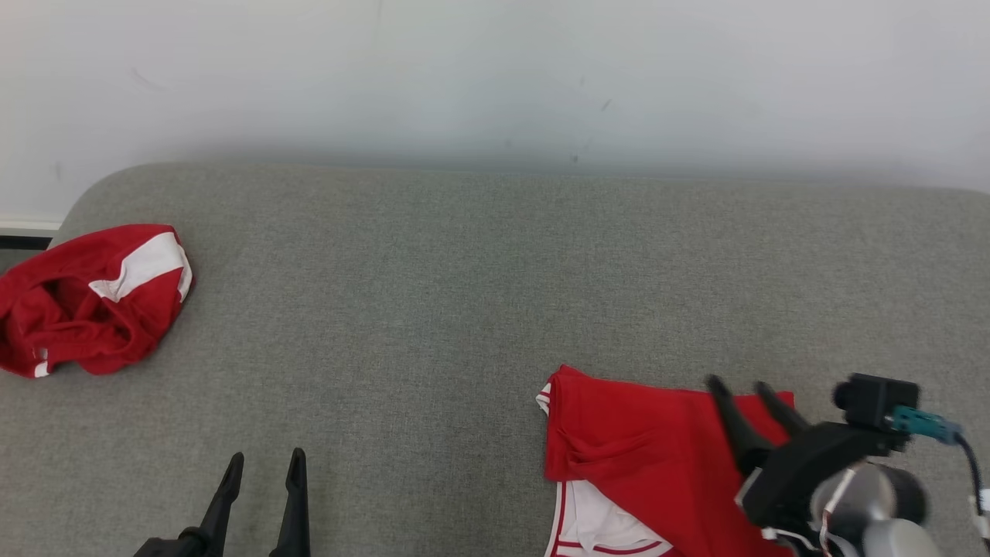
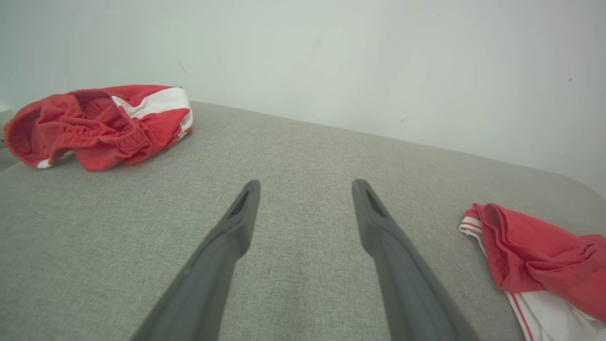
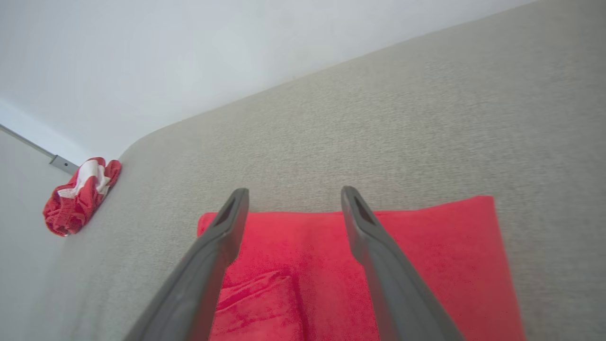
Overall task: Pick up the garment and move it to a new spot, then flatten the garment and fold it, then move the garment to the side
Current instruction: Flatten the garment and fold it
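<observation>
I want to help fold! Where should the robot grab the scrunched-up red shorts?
Probably the gathered waistband of the scrunched-up red shorts: it stands up as a thick ridge facing the open left gripper, so come from that near side.

Head camera looks down; both low wrist cameras share the folded garment.

A desk covered in grey woven fabric spans the scene, its far left corner rounded. Directly behind the desk rises a plain off-white wall with a few small dark marks above the desk's far edge. Beyond the desk's left corner, a white skirting board runs along the wall's foot, a dark strip beneath it. Light is soft and even, dimming where wall meets desk.
</observation>
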Motion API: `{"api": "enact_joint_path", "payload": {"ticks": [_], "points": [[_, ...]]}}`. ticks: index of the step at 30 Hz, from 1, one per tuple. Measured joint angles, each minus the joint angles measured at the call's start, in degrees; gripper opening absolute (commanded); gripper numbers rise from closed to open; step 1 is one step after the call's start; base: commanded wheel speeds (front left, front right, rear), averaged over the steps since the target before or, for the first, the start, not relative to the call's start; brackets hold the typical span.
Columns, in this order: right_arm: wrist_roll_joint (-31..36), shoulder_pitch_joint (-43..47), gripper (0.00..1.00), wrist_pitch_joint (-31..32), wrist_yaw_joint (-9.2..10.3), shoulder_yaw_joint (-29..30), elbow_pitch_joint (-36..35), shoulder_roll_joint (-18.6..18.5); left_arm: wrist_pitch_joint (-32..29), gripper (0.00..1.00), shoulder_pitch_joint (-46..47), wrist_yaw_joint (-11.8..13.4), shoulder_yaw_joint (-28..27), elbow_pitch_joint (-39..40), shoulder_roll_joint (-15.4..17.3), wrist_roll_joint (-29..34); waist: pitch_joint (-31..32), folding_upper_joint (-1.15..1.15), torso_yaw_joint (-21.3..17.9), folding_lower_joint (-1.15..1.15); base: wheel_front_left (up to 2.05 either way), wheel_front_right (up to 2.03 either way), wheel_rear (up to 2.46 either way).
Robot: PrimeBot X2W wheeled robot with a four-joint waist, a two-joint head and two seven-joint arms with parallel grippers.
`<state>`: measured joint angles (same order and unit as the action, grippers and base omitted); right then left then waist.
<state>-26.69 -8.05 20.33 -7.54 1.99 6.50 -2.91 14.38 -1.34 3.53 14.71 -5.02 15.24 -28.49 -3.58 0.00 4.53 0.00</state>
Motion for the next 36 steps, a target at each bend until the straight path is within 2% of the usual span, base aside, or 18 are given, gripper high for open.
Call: {"api": "enact_joint_path", "payload": {"ticks": [3, 5, 9, 10, 11, 12, 18, 26, 31, 36], "points": [[7.5, 1.9, 1.0, 1.2, 0.0, 5.5, -1.8, 0.0, 0.2, 1.0, 0.0, 0.0, 0.0, 0.1, -0.1, 0.0, 0.1, 0.0, -0.3, 0.0, 0.0, 0.0, 0.0], [13.2, 2.8, 1.0, 1.5, 0.0, 7.2, -2.8, 0.0, 0.2, 1.0, 0.0, -0.1, 0.1, 0.1, -0.1, 0.0, 0.1, 0.0, -0.4, 0.0, 0.0, 0.0, 0.0], [14.5, 4.6, 1.0, 2.4, 0.0, 6.8, -2.3, 0.0, 0.2, 1.0, -0.2, -0.2, 0.1, 0.0, -0.1, -0.1, 0.3, 0.0, -0.7, 0.0, 0.0, 0.0, 0.0], [15.4, 5.0, 0.53, 2.4, 0.0, 5.6, -2.2, 0.0, 0.2, 1.0, -0.3, -0.3, 0.1, 0.0, -0.1, -0.2, 0.4, 0.0, -0.8, 0.0, 0.0, 0.0, 0.0], [16.1, 5.6, 0.35, 2.4, 0.0, 4.8, -1.9, 0.0, 0.2, 1.0, -0.5, -0.3, 0.2, 0.0, -0.1, -0.2, 0.5, 0.0, -0.9, 0.0, 0.0, 0.0, 0.0], [16.8, 5.8, 0.01, 2.5, 0.0, 3.8, -1.5, 0.0, 0.2, 1.0, -0.7, -0.3, 0.2, 0.0, -0.1, -0.2, 0.6, 0.0, -1.0, 0.0, 0.0, 0.0, 0.0], [19.4, 6.4, 0.0, 2.3, 0.0, -0.3, 2.1, 0.0, 0.1, 1.0, -0.7, -0.4, 0.2, 0.0, 0.1, -0.4, 1.2, 0.0, -1.2, 0.0, 0.0, 0.0, 0.0], [19.2, 6.0, 0.0, 1.8, 0.0, -6.0, 6.4, 0.0, 0.1, 1.0, -0.8, -0.4, 0.2, 0.2, 0.5, -0.8, 1.4, 0.0, -0.9, 0.0, 0.0, 0.0, 0.0], [15.1, 5.4, 0.0, 2.0, 0.0, -13.2, 8.1, 0.0, -0.1, 1.0, -0.7, -0.5, 0.5, 0.0, 0.6, -1.4, 1.3, 0.0, -0.5, 0.0, 0.0, 0.0, 0.0], [9.9, 5.9, 0.0, 5.2, 0.0, -22.4, 6.5, 0.1, -0.1, 1.0, -0.7, -0.5, 0.5, -0.4, 0.7, -1.8, 1.4, 0.0, -0.1, 0.0, 0.0, 0.0, 0.0]]}}
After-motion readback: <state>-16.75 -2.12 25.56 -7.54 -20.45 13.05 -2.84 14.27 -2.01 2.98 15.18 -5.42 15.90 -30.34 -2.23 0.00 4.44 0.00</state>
